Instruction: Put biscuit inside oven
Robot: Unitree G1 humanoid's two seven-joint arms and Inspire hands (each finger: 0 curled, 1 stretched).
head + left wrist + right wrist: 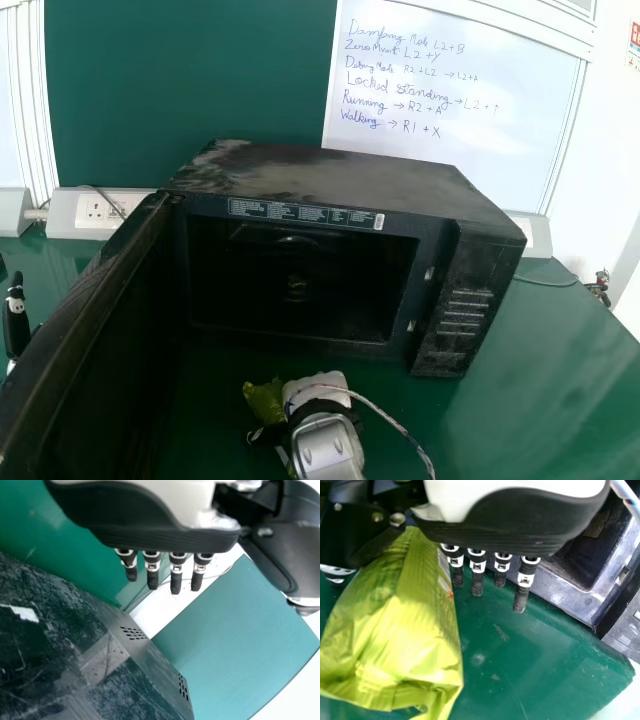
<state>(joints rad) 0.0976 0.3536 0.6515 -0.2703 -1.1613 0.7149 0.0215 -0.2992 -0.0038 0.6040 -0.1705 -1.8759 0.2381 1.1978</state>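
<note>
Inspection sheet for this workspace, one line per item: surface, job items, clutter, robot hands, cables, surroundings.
Surface: green table, pale scuffs near the right hand.
Job items: oven has its door swung open, smudged on top; yellow-green biscuit packet outside, in front of the oven.
Clutter: small item at the table's far right, too small to identify.
Robot hands: right hand is open beside the packet; left hand holds nothing, fingers extended.
Cables: braided cord trails beside the right hand; thin cable right of the oven.
Surroundings: handwritten whiteboard, green panel, wall socket box.
</note>
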